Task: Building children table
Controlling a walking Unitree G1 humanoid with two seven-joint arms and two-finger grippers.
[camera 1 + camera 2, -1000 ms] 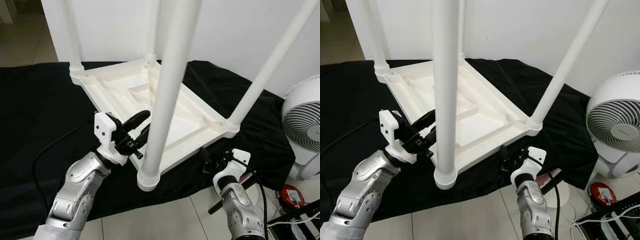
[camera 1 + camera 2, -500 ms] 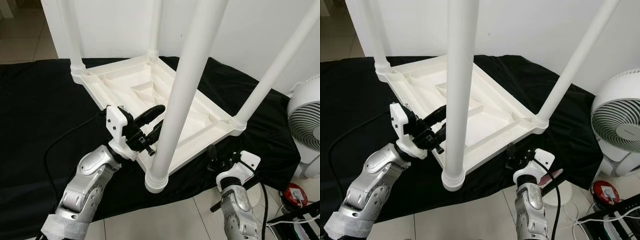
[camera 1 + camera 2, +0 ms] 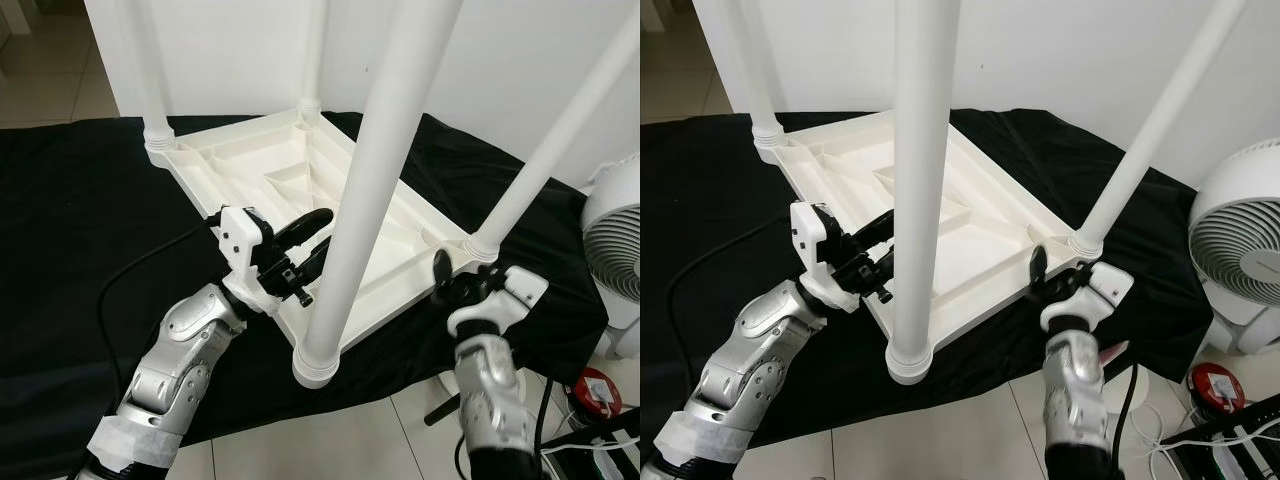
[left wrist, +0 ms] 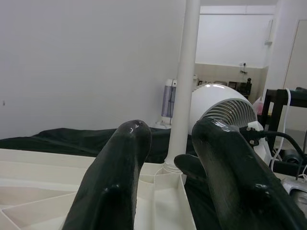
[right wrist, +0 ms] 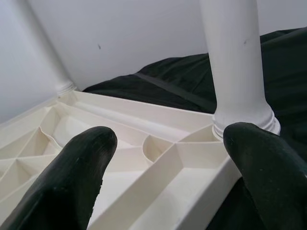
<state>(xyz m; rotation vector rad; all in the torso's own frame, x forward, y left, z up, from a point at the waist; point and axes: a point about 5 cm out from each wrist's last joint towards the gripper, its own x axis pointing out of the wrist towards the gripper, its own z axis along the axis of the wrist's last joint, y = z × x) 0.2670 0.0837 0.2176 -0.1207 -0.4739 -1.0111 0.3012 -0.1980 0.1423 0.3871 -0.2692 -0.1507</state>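
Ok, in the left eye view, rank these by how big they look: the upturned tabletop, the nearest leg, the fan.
1. Upturned tabletop.
2. Nearest leg, though its closeness to the camera inflates it.
3. Fan, cut off by the frame edge, so its full size is unsure.

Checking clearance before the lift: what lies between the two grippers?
In the left eye view, the nearest table leg and the upturned table's front edge lie between the left gripper and right gripper.
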